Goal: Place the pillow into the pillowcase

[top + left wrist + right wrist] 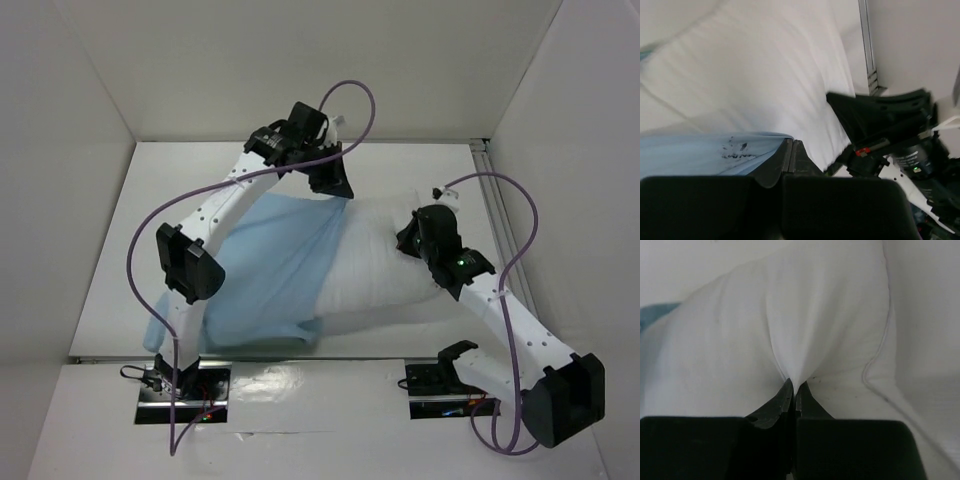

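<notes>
The white pillow (385, 265) lies across the middle of the table, its left part under the light blue pillowcase (270, 270). My left gripper (335, 185) is at the far edge of the case's mouth, shut on the pillowcase's blue hem (715, 150), with the pillow (755, 75) beyond it. My right gripper (415, 240) is on the pillow's right end, shut on a pinched fold of the pillow's white fabric (790, 330). The right gripper (880, 125) also shows in the left wrist view. The case's patterned face is mostly hidden.
White walls enclose the table on three sides. A metal rail (495, 200) runs along the right wall. The arm bases (440, 385) stand at the near edge, and purple cables (150, 290) loop over both arms.
</notes>
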Controlling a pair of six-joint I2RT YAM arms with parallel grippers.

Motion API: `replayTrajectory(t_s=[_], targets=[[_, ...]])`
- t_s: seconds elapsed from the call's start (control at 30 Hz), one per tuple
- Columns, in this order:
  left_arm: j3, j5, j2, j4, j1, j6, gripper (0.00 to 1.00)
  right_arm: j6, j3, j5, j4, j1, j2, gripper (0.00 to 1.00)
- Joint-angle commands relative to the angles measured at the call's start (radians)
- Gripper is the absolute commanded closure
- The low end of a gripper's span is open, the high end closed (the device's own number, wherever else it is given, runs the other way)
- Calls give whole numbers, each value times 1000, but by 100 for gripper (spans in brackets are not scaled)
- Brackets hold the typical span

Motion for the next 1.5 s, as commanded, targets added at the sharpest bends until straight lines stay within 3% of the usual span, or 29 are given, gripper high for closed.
replayTrajectory(t_s=[0.0, 0.27, 0.43, 0.53, 0.6, 0.63, 0.67, 0.7, 0.73, 0.83, 0.87, 1.0, 1.13, 1.3, 1.47], targets=[[114, 67, -20, 238, 40, 0, 100, 125, -16, -138, -56, 69, -73, 100], [216, 104, 57, 260, 49, 10, 100, 189, 7, -83, -67, 78, -162, 100], [95, 49, 2, 258, 49, 30, 100, 186, -33, -92, 2, 78, -104, 100], [22, 28, -64, 217, 49, 75, 45, 157, 2, -66, 2, 87, -62, 100], [-1, -26, -104, 178, 59, 122, 22, 120, 16, -55, -9, 87, -53, 100], [-1, -55, -151, 154, 73, 138, 8, 100, 47, -55, -48, 87, -53, 91], [-24, -87, -184, 114, 73, 151, 4, 77, 73, -22, -76, 87, -41, 76], [-81, -169, -219, 100, 105, 164, 4, 10, 146, -9, -105, 87, -24, 39], [-132, -216, -309, 100, 121, 174, 2, -28, 188, 12, -165, 87, -11, 24], [-407, -380, -464, 135, 211, 158, 7, -153, 388, 58, -304, 87, 60, 0], [-486, -393, -560, 160, 243, 158, 8, -176, 436, 95, -332, 87, 80, 0], [-850, -315, -704, 302, 386, 84, 8, -265, 626, 110, -383, 87, 171, 0], [-1216, -130, -713, 547, 451, -29, 5, -361, 775, 35, -418, 147, 321, 0], [-1375, -6, -595, 837, 451, -103, 4, -381, 891, 135, -524, 258, 527, 0], [-1366, 25, -453, 965, 441, -160, 7, -381, 842, 126, -513, 258, 527, 0]])
